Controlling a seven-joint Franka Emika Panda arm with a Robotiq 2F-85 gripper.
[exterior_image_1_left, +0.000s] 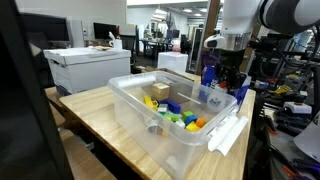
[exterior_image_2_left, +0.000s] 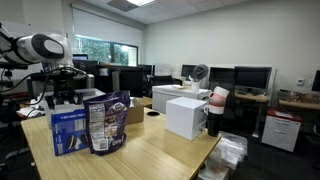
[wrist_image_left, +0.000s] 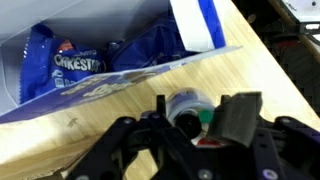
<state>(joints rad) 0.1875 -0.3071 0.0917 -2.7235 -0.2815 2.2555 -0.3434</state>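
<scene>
- Far left in the wrist view you have a blue bag (wrist_image_left: 60, 65) in an open box on the wooden table (wrist_image_left: 130, 100). Its white lettering reads "CAKESTER".
- At centre, your gripper (wrist_image_left: 195, 112) stands half closed around a small round thing (wrist_image_left: 183, 104) just beside the bag. It is gripping it.
- Only an exterior view shows the clear bin (exterior_image_1_left: 130, 105) holding coloured blocks (exterior_image_1_left: 180, 115).

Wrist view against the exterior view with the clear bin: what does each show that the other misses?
Only the wrist view: a small round grey object between the fingers of the gripper, which holds it, and the print on the blue snack bags. Only the exterior view: the clear bin of coloured toys. Both: the wooden table and the box with those bags.
</scene>
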